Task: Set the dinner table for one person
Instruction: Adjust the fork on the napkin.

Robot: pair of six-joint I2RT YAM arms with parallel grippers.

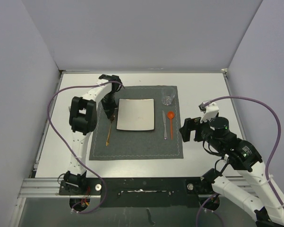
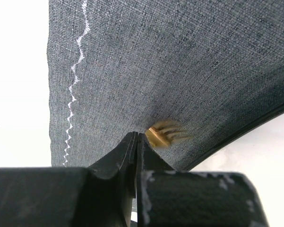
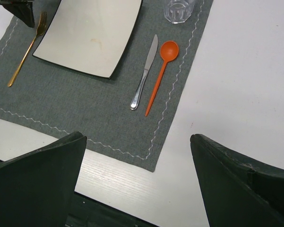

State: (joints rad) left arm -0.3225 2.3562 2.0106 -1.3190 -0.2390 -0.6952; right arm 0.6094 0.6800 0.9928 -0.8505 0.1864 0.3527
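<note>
On the white dinner table [image 1: 203,94] lies a dark grey placemat [image 1: 137,142] with a square white plate [image 1: 135,114] in its middle. A gold fork [image 1: 109,132] lies left of the plate. A steel knife [image 1: 164,125] and an orange spoon [image 1: 170,122] lie to its right, and a clear glass [image 1: 168,96] stands at the back right. My left gripper [image 2: 135,138] is shut, its tips down at the mat right beside the fork's tines [image 2: 167,133], and nothing shows between its jaws. My right gripper [image 3: 137,139] hangs open and empty just off the mat's right edge.
A black metal rail [image 1: 142,187] runs along the table's near edge by the arm bases. Grey walls close in the back and both sides. Purple cables loop from each arm. Bare white tabletop [image 3: 241,94] shows right of the mat.
</note>
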